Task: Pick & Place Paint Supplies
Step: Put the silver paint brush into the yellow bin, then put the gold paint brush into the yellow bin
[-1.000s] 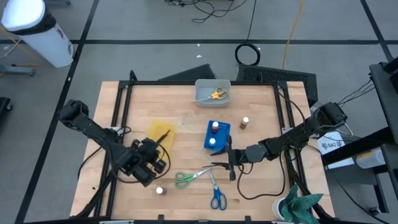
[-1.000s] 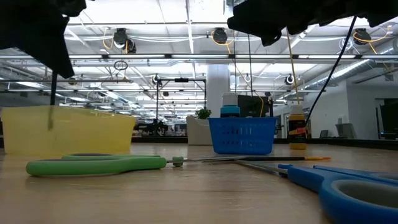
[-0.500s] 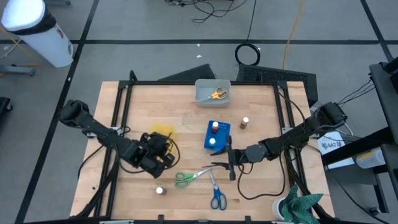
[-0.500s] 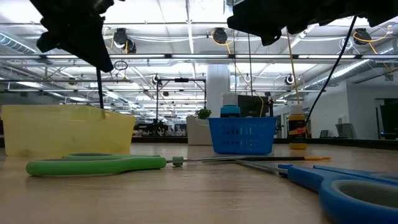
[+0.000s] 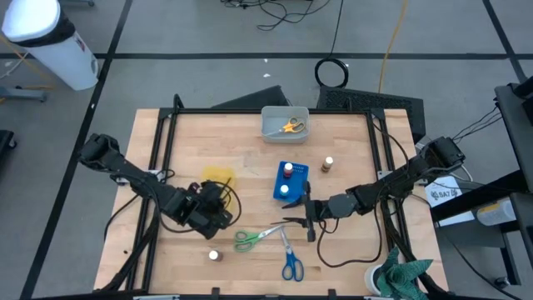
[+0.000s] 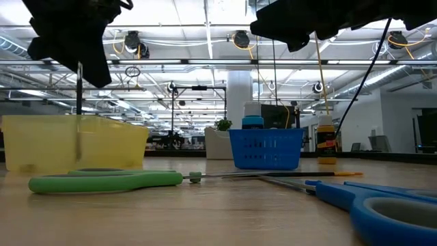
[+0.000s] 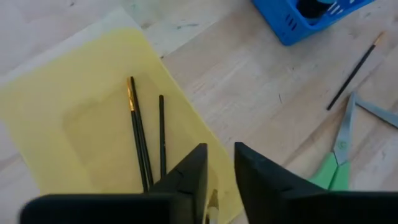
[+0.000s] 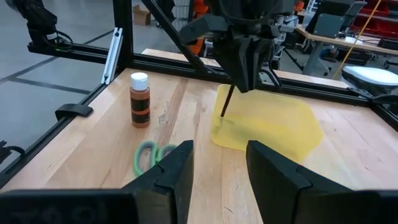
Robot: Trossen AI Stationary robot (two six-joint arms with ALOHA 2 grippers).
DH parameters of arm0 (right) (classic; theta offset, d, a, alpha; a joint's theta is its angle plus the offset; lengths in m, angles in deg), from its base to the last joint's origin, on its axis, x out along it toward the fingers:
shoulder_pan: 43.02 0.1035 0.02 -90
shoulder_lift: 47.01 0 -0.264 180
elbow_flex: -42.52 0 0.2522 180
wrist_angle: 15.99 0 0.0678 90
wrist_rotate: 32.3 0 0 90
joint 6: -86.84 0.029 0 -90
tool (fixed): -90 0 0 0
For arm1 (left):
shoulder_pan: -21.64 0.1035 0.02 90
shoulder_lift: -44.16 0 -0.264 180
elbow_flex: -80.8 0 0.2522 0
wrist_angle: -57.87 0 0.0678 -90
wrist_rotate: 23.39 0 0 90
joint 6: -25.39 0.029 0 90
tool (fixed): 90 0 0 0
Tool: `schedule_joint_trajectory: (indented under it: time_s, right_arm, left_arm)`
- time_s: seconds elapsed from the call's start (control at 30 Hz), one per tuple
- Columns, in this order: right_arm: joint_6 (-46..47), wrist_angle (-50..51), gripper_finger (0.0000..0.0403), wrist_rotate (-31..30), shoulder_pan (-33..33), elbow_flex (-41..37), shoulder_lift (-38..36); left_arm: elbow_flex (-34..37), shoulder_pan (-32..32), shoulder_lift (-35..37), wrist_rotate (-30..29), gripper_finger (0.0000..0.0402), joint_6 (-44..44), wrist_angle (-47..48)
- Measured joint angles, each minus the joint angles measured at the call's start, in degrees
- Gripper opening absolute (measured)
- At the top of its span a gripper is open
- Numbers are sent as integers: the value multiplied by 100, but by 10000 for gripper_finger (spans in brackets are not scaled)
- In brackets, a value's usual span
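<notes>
My left gripper (image 5: 212,202) hangs over the near end of the flat yellow tray (image 5: 218,177), opening to let go of a thin dark brush (image 6: 78,109). Three more brushes (image 7: 144,143) lie flat in that tray. My right gripper (image 5: 308,214) hovers open near the table's middle, touching nothing. Another brush (image 7: 353,71) lies on the wood beside the green scissors (image 5: 250,239). Blue scissors (image 5: 290,263) and a white-topped bottle (image 5: 214,256) sit near the front edge. A white-topped bottle (image 5: 328,164) stands right of the blue tray (image 5: 300,171), which holds two bottles. My left gripper is opening to release the brush, with its upper end (image 8: 231,89) between the two fingers, coming from above and pointing down. The brush hangs upright below the fingers. Its lower end (image 6: 77,154) reaches down inside the yellow tray; whether it touches the tray floor I cannot tell.
A grey bin (image 5: 271,129) with yellow scissors (image 5: 291,126) stands at the far edge. A dark frame (image 5: 158,150) runs along the table's sides. Bare wood lies between the yellow tray and the blue tray.
My left gripper has moved a little to the right, over the yellow tray. The brush stayed upright as the fingers began to open, and now reaches lower, into the tray.
</notes>
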Motion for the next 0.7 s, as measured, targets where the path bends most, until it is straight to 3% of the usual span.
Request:
schedule_joint_trajectory:
  time_s: [0.33, 0.7]
  right_arm:
    - [592, 1, 137, 33, 0, 0, 0]
    - [558, 122, 137, 77, 0, 2, 0]
  left_arm:
    - [0, 91, 0, -320, 178, 428, 152]
    - [-2, 305, 175, -1213, 173, 812, 14]
